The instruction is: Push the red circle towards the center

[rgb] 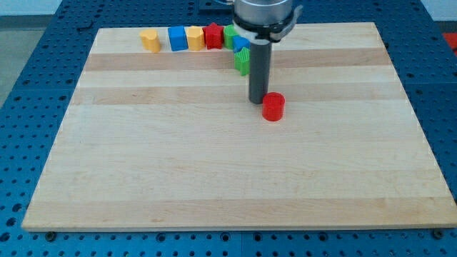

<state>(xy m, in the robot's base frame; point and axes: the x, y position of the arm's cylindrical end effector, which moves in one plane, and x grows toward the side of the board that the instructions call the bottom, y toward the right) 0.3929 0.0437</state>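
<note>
In the camera view, a pale wooden surface (214,178) lies on a blue perforated base (43,43). The arm carries no jaws to spread or press together: it ends in a straight dark rod (259,68) that comes down from the view's top. My tip (257,101) rests on the surface a little above the middle of the board, slightly toward the view's right.

The red circle (273,107), a short cylinder, stands just beside my tip, to the tip's right and slightly below it; whether they actually touch cannot be told. It sits a little above and to the right of the board's centre.

Along the top edge runs a row of blocks: a yellow block (150,40) at the left, standing slightly apart, then a blue block (177,38), a second yellow block (195,38), a red star (213,36) and a green block (230,36) packed close together. Just below the row's right end, another blue block (241,45) and a second green block (242,62) sit beside the rod, partly hidden by it.
</note>
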